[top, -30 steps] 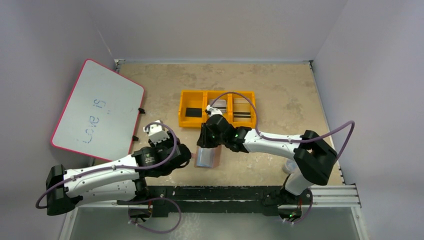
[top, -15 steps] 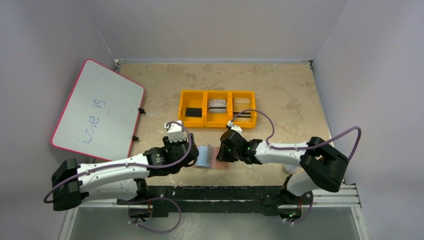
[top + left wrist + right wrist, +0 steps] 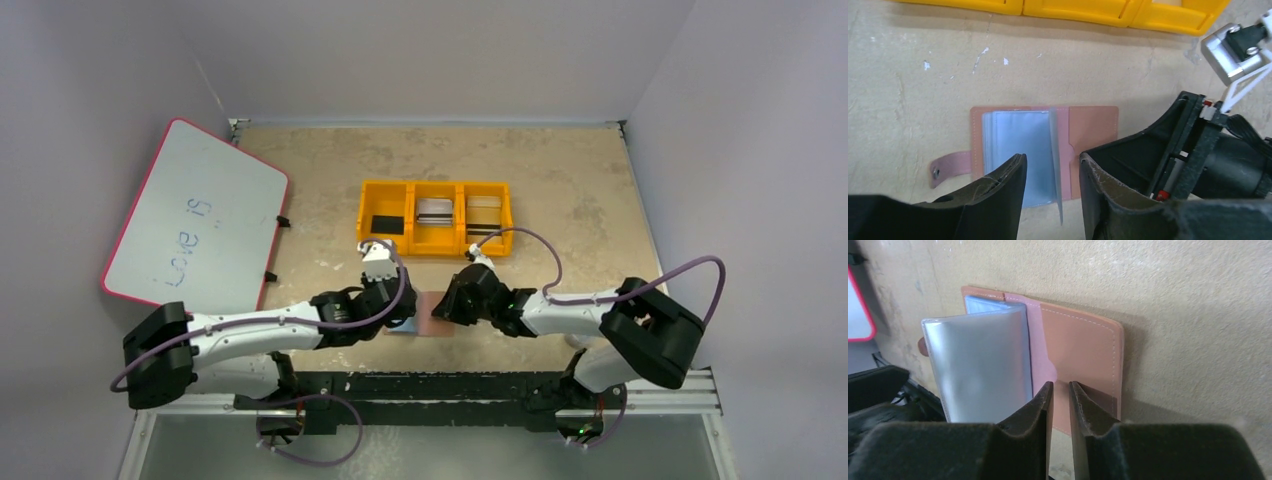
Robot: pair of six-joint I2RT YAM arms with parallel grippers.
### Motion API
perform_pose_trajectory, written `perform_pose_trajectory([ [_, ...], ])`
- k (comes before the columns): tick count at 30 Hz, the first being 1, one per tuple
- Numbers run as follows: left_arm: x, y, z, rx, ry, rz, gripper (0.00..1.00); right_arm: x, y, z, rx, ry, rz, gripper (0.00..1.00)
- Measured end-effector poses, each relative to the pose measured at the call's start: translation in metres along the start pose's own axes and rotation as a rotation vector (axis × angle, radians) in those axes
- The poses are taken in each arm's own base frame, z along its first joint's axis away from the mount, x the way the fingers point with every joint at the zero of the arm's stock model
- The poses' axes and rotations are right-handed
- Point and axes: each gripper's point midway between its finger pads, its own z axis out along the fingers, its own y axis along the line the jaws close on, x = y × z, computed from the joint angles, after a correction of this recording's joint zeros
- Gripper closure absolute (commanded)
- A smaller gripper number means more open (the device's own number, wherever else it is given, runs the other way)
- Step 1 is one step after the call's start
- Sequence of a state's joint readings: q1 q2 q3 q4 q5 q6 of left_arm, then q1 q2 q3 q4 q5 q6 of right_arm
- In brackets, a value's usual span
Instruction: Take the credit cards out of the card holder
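Plainly the work is at the opening step: the card holder point(image 3: 1095, 127) lies spread flat on the table point(image 3: 560, 180), between the two grippers and just near of the orange tray point(image 3: 435, 184), with its snap tab point(image 3: 950, 167) sticking out to the left. The credit cards point(image 3: 1018, 132), so far as can be judged, are inside the pale blue-grey stack on its left half, and none has come out. One clear leaf point(image 3: 1054, 150) stands upright along the fold. The left gripper point(image 3: 1050, 162) hangs over that stack with its jaws a moderate way apart; the leaf rises in the gap, but nothing is pinched. The right gripper point(image 3: 1058, 387) is low over the tan right half, its jaws nearly together with a thin slit between them and nothing in it that I can see; it looks placed to pin the holder down. The next move probably calls for steadying the leather while the left gripper closes on the upright leaf and turns it over to the right half without dragging the whole stack. The only writing that reads is "Love is" on the whiteboard point(image 3: 195, 220) at the far left. No brand or print shows on the holder.
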State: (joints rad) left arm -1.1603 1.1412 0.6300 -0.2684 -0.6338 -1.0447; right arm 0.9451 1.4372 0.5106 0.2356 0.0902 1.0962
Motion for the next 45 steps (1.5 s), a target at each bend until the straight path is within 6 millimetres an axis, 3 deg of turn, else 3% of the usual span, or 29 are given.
perform_pose_trajectory([
  [7,0.034,-0.009,0.031,0.004,0.124,0.016,0.73,-0.011,-0.010,-0.003,-0.086,-0.010,0.071,0.81],
  [14,0.039,-0.054,0.038,0.176,0.159,-0.059,0.74,-0.014,-0.012,-0.009,-0.117,-0.008,0.085,0.69],
  [18,0.047,-0.056,0.047,0.180,0.183,-0.063,0.74,-0.015,-0.014,-0.024,-0.129,-0.027,0.083,0.67],
  [21,0.050,-0.054,0.052,0.169,0.191,-0.075,0.73,-0.028,-0.017,-0.038,-0.102,-0.094,0.086,0.69],
  [26,0.048,-0.050,0.060,0.150,0.187,-0.100,0.65,-0.045,-0.009,-0.066,-0.154,-0.192,0.072,0.76],
  [31,0.051,-0.052,0.075,0.107,0.198,-0.109,0.55,-0.046,-0.006,-0.084,-0.229,-0.236,0.061,0.80],
  [39,0.050,-0.068,0.088,0.111,0.205,-0.110,0.52,-0.030,0.005,-0.084,-0.332,-0.176,-0.058,0.83],
  [45,0.050,-0.067,0.091,0.101,0.208,-0.117,0.51,-0.018,0.003,-0.062,-0.315,-0.105,-0.070,0.86],
])
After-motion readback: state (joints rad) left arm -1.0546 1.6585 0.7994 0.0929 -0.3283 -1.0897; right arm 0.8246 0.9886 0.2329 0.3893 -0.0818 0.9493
